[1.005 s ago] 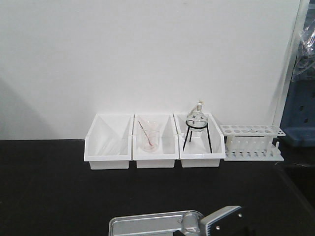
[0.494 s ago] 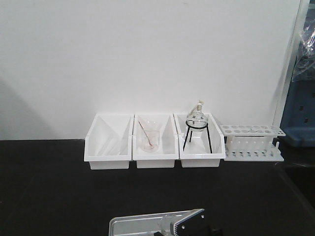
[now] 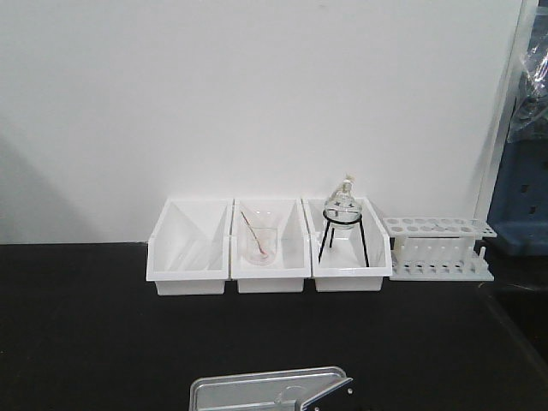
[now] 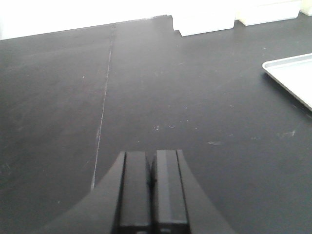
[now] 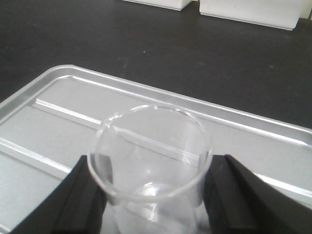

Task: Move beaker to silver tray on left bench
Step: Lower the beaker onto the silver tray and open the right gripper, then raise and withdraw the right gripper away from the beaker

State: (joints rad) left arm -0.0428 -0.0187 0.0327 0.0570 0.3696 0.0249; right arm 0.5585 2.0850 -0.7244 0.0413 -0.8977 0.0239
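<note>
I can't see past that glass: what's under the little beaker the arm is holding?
Under the beaker, gripped by the right end effector, lies the silver tray with its ridged floor. Whether the beaker's base touches the tray is hidden.

Lighting was bright, even, overhead. White wall [image 3: 257, 94] was near blown out, with a soft grey shadow at its left. Front view was soft, slightly grainy. The silver tray [image 5: 273, 146] showed pale glare on rim and ridges. The beaker [image 5: 151, 165] rim was sharp; the left gripper [image 4: 152, 195] was blurred close-up.
</note>
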